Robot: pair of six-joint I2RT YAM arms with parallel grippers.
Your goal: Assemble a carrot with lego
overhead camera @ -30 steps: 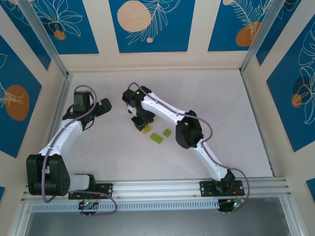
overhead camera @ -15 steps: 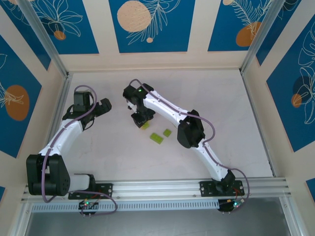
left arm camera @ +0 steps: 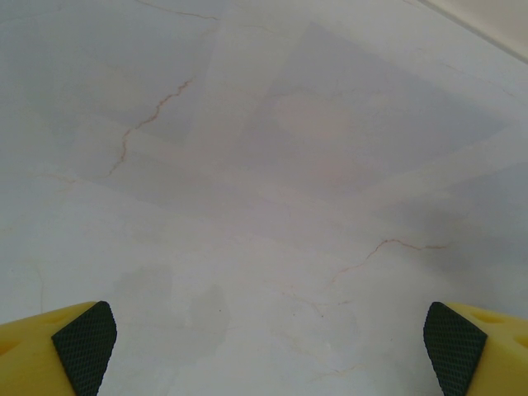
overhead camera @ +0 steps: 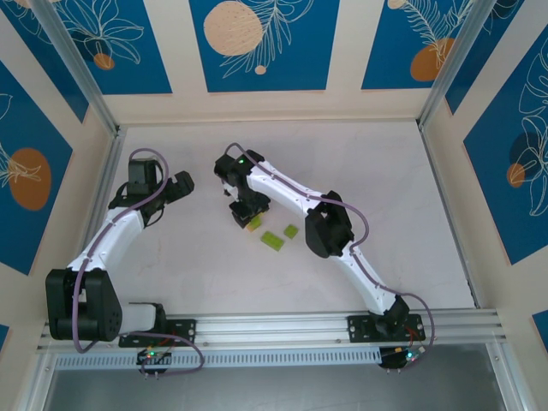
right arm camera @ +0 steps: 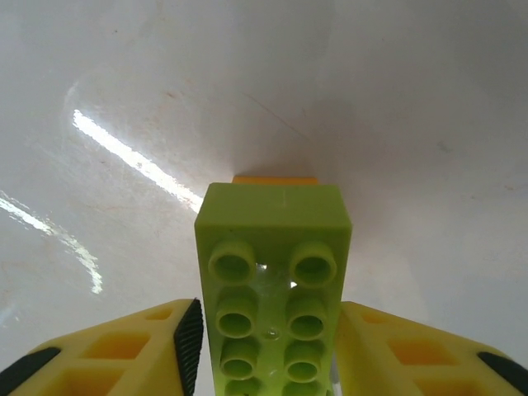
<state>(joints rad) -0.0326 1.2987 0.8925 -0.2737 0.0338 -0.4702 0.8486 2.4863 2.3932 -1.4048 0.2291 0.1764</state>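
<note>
A lime-green lego brick (right arm camera: pixel 272 280) stands between the fingers of my right gripper (right arm camera: pixel 268 334), its studs facing the camera. An orange brick (right arm camera: pixel 275 179) peeks out past its far end, so the two look like a part of the carrot. The jaws stand slightly apart from the green brick, with a thin gap on the left side. From above, the right gripper (overhead camera: pixel 243 214) points down at the table's middle, with that green brick (overhead camera: pixel 254 223) just beside it. My left gripper (overhead camera: pixel 183 185) hovers to the left, wide open and empty (left arm camera: pixel 268 346).
Two loose lime-green bricks lie to the right of the right gripper, one a rectangle (overhead camera: pixel 273 241) and one a small square (overhead camera: pixel 292 230). The right arm's elbow (overhead camera: pixel 328 229) hangs close to them. Aluminium rails frame the white table (overhead camera: pixel 385 188).
The right gripper's jaws have widened around the green brick, and its wrist shifted slightly back and forth. The left arm has not moved.
</note>
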